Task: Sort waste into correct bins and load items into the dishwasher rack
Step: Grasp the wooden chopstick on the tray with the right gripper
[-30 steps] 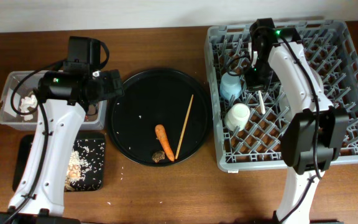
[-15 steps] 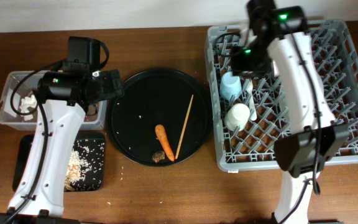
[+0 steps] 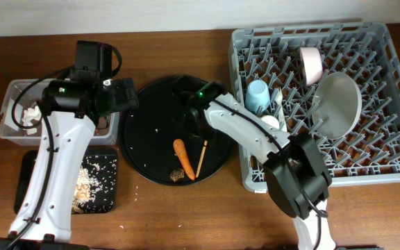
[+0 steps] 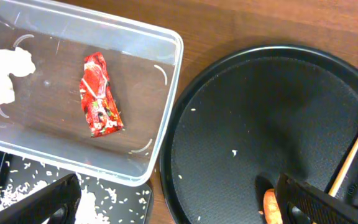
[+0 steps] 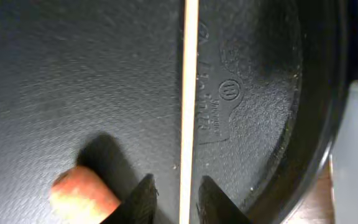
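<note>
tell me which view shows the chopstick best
Right wrist: the chopstick fills the frame, running down between the fingers. Overhead shows only its lower end beside the carrot; left wrist catches a short piece at the edge.

You have a wooden table (image 3: 179, 48) bearing the clear tub (image 3: 4, 111) and shallow black tray (image 3: 28, 167) at left, the round black tray (image 3: 148, 132) centrally, and the grey rack (image 3: 380, 177) at right.

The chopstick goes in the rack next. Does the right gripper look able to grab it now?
Likely yes: the right gripper sits with a finger either side of the chopstick, with nothing over it; the carrot lies clear beside it.
</note>
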{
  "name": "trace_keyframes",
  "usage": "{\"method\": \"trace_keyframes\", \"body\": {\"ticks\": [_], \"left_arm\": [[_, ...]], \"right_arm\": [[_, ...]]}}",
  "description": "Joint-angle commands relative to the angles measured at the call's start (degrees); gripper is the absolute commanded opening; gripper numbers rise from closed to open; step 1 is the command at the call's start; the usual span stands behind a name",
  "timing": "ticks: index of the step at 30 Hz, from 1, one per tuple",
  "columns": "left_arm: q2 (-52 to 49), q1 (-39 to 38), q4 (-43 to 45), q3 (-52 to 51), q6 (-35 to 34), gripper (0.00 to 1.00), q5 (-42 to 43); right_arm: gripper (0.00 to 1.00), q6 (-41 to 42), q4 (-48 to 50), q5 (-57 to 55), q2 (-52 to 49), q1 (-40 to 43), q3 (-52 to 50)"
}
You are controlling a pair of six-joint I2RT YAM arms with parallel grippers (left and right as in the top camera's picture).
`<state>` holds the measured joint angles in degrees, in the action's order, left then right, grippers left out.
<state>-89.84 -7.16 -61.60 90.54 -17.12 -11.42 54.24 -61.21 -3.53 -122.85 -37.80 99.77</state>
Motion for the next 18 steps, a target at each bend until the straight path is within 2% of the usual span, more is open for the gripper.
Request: {"method": "trace_keyframes", "body": {"ticks": [1, 5, 9, 11, 13, 16, 18], "left_arm": [[1.3, 0.1, 0.0, 0.3, -0.1, 0.99, -0.6], [1.3, 0.1, 0.0, 0.3, -0.1, 0.99, -0.6], [1.3, 0.1, 0.0, 0.3, -0.2, 0.99, -0.6], [1.3, 0.1, 0.0, 0.3, -0.1, 0.99, -0.6], [1.3, 0.1, 0.0, 0.3, -0.1, 0.99, -0.6], [1.3, 0.1, 0.0, 0.3, -0.1, 0.99, -0.6], [1.3, 0.1, 0.0, 0.3, -0.1, 0.99, -0.6]], "right_arm": [[0.23, 4.8, 5.3, -1.3, 0.6, 0.3, -5.1], [0.28, 5.0, 15.2, -1.9, 0.6, 0.3, -11.8], [0.29, 5.0, 16.6, -3.7, 0.5, 0.4, -14.4], [0.22, 5.0, 15.5, -3.9, 0.5, 0.4, -14.4], [0.04, 5.0, 15.6, -3.8, 0.5, 0.4, -14.6], [0.04, 4.5, 15.5, -3.6, 0.7, 0.4, -14.2], [0.04, -0.7, 12.1, -3.1, 1.0, 1.1, -9.4]]}}
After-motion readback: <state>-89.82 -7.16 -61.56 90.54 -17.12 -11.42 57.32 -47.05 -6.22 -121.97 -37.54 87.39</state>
